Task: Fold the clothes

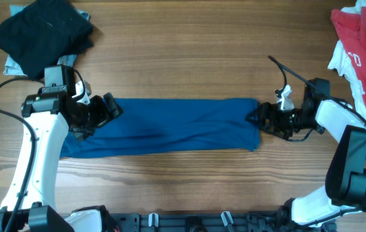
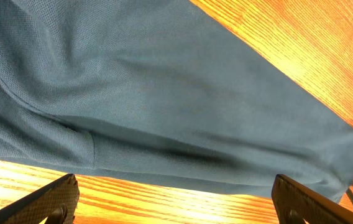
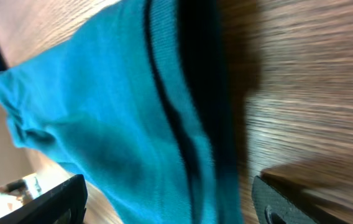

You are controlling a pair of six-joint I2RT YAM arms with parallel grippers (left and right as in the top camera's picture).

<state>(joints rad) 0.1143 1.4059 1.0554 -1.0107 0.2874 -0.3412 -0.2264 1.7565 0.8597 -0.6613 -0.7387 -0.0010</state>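
The royal-blue shirt (image 1: 170, 125) lies folded into a long flat strip across the middle of the table. My left gripper (image 1: 109, 108) is at its left end with jaws wide open; in the left wrist view the blue fabric (image 2: 164, 93) lies just beyond the fingertips (image 2: 175, 200), over bare wood. My right gripper (image 1: 255, 118) is at the strip's right end, open. In the right wrist view the shirt's edge (image 3: 133, 124) runs between the spread fingers (image 3: 167, 202), which are not closed on it.
A black garment (image 1: 41, 32) is heaped at the back left corner. A red-and-white garment (image 1: 363, 45) lies at the back right. A black cable (image 1: 292, 72) arcs above the right arm. The table's front edge carries a black rail (image 1: 189, 220).
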